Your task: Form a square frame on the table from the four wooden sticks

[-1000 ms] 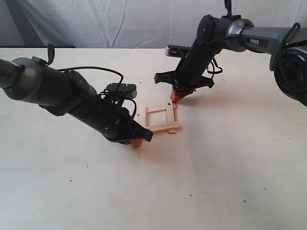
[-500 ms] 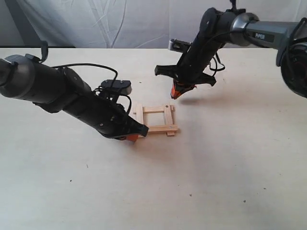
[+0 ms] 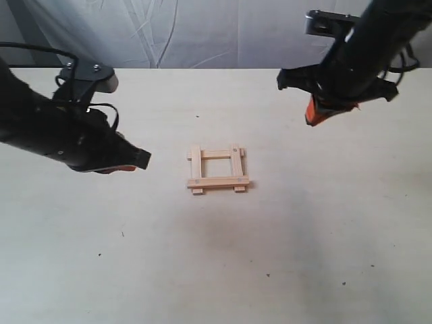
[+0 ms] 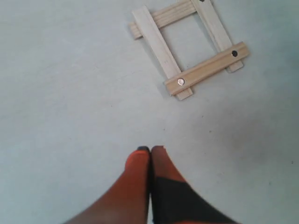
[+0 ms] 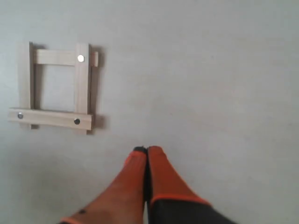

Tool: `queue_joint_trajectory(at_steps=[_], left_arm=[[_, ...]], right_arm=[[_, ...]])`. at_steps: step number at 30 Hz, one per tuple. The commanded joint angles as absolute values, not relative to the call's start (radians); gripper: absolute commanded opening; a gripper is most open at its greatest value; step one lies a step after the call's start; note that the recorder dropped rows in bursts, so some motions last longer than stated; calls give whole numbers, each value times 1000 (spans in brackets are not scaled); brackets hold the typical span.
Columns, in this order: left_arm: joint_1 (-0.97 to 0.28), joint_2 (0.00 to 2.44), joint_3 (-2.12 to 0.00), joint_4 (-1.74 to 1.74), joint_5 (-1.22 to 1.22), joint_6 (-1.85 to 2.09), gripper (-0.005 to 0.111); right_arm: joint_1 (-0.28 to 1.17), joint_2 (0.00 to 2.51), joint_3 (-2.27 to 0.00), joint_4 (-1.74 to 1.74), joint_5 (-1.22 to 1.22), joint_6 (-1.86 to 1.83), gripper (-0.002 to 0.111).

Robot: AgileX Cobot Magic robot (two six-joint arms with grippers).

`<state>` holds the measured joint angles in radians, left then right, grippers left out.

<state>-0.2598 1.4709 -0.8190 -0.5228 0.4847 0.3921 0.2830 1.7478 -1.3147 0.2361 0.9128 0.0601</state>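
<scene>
The four wooden sticks lie crossed as a small square frame (image 3: pixel 217 170) in the middle of the table (image 3: pixel 283 256), ends overhanging. The frame also shows in the left wrist view (image 4: pixel 187 46) and the right wrist view (image 5: pixel 55 88), with small dark holes near some stick ends. My left gripper (image 3: pixel 125 167) hovers well left of the frame, orange fingers pressed together, nothing held (image 4: pixel 150 150). My right gripper (image 3: pixel 312 119) hangs above the table to the frame's upper right, shut and empty (image 5: pixel 146 150).
A white cloth backdrop (image 3: pixel 202 34) hangs behind the table's far edge. A few tiny dark specks (image 3: pixel 123 234) dot the tabletop. Both black arms reach in from the sides, apart from the frame.
Both arms have pulled away from the frame: the left gripper back to the left, the right gripper up and to the right. The frame stays put on the table.
</scene>
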Motion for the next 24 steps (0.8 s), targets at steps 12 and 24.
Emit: queue_joint_trajectory(at_steps=[12, 24], left_arm=[[-259, 785, -441, -499, 332, 376, 0], [-259, 714, -440, -462, 365, 376, 0]], right_arm=[[282, 656, -522, 110, 502, 15, 0], [282, 370, -500, 116, 523, 17, 0]])
